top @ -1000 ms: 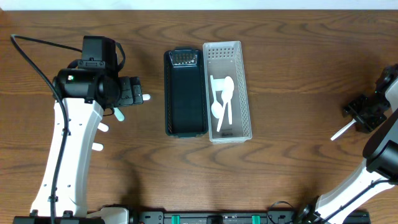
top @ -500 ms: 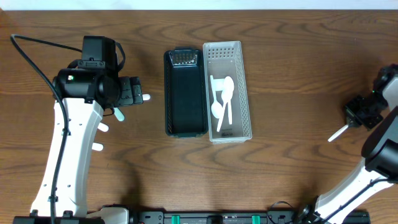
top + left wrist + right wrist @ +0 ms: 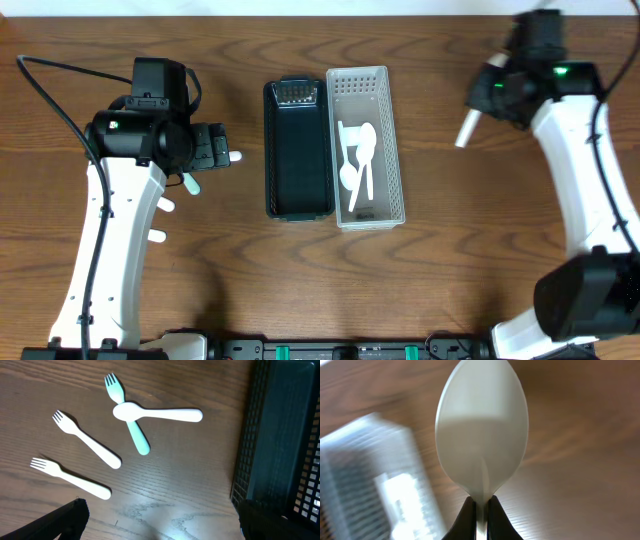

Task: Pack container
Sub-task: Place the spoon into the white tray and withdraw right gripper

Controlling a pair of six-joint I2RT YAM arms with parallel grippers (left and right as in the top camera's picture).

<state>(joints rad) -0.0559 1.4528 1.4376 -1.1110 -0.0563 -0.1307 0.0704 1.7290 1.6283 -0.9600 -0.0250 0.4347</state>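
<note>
My right gripper (image 3: 486, 106) is shut on a white spoon (image 3: 467, 130), held above the table to the right of the white basket (image 3: 392, 150). In the right wrist view the fingers (image 3: 492, 515) pinch the spoon (image 3: 482, 430) at its neck, and the white basket (image 3: 365, 475) shows blurred at the left. Two or three white spoons (image 3: 356, 160) lie in that basket. A black basket (image 3: 298, 150) stands against its left side. My left gripper (image 3: 160, 530) hangs open over bare wood, left of the black basket (image 3: 285, 435).
Loose cutlery lies on the table under my left arm: a teal fork (image 3: 127, 415) crossed by a white spoon (image 3: 157, 412), and two white forks (image 3: 87, 440) (image 3: 70, 477). From overhead, only their tips (image 3: 190, 183) show beside the arm.
My right arm has swung from the table's right edge up and left toward the white basket, carrying the spoon. Its jaws closed on the spoon. The left arm has not moved.
</note>
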